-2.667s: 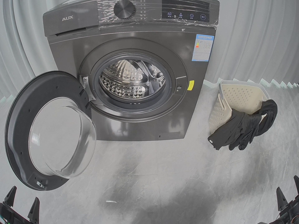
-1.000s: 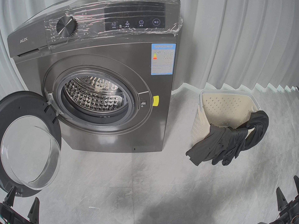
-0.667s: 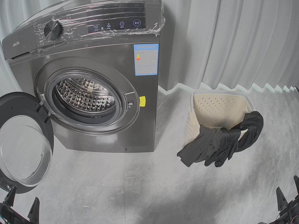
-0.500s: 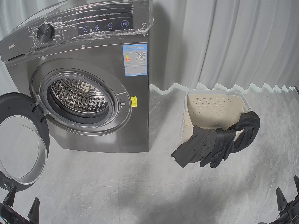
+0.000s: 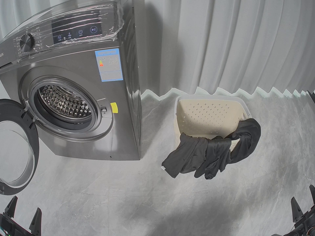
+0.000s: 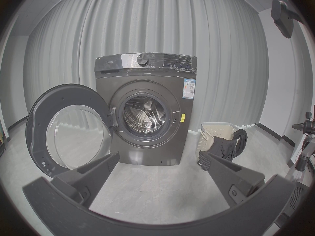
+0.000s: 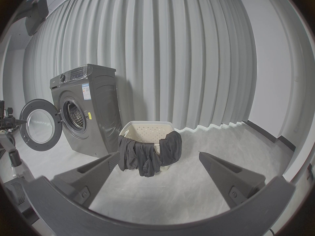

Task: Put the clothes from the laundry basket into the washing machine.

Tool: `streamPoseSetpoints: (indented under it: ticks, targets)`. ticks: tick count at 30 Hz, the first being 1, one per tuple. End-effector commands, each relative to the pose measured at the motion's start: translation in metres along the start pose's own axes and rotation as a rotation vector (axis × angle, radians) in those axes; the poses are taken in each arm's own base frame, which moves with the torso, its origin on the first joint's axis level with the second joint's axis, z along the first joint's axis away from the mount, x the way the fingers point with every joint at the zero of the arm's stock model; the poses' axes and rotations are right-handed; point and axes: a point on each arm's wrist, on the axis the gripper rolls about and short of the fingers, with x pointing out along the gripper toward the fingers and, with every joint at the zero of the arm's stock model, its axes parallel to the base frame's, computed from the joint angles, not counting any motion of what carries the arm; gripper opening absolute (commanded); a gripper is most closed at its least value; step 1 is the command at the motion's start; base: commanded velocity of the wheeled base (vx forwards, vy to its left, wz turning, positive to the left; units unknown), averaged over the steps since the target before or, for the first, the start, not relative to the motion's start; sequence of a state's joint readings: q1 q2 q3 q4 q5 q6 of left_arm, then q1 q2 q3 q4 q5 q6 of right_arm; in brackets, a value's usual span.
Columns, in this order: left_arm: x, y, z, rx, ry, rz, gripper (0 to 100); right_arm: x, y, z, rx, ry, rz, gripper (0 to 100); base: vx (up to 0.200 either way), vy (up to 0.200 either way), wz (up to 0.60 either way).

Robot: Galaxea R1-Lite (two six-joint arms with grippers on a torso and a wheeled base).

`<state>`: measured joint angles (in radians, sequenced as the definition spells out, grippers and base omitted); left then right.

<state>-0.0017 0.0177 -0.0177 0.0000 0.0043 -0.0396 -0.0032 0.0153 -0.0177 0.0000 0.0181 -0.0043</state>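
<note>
Hanging over the basket (image 5: 210, 113) rim, the clothes (image 5: 210, 149) are well ahead of the fingers (image 7: 95, 169). Left gripper (image 6: 157, 158) & right gripper (image 7: 157, 156) are spread wide, empty. The washer (image 5: 82, 56) stands open, nothing loaded yet.

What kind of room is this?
Likely a laundry area, maybe a staged one: a washing machine with its door open, a laundry basket with dark clothes over its rim, and white curtains behind.
</note>
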Motion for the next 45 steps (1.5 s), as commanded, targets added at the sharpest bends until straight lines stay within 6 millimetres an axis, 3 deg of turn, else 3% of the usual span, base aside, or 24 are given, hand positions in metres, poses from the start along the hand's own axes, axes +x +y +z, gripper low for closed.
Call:
streamPoseSetpoints:
  ticks: [1,13,22,31,40,45]
  targets:
    - [0.0001,0.0002,-0.0053,0.000,0.002,0.001,100,0.0001,0.0000,-0.0052,0.000,0.002,0.000,100,0.000,-0.200,0.00]
    - [0.0001,0.0002,-0.0053,0.000,0.002,0.001,100,0.0001,0.0000,-0.0052,0.000,0.002,0.000,100,0.000,-0.200,0.00]
    - [0.0001,0.0002,-0.0053,0.000,0.002,0.001,100,0.0001,0.0000,-0.0052,0.000,0.002,0.000,100,0.000,0.000,0.00]
    - [0.0001,0.0002,-0.0053,0.000,0.002,0.001,100,0.0001,0.0000,-0.0052,0.000,0.002,0.000,100,0.000,-0.200,0.00]
    - [0.0001,0.0002,-0.0053,0.001,0.002,0.001,100,0.0001,0.0000,-0.0052,0.000,0.002,0.000,100,0.000,0.000,0.00]
    - [0.0001,0.0002,-0.0053,0.000,0.002,0.001,100,0.0001,0.0000,-0.0052,0.000,0.002,0.000,100,0.200,0.000,0.00]
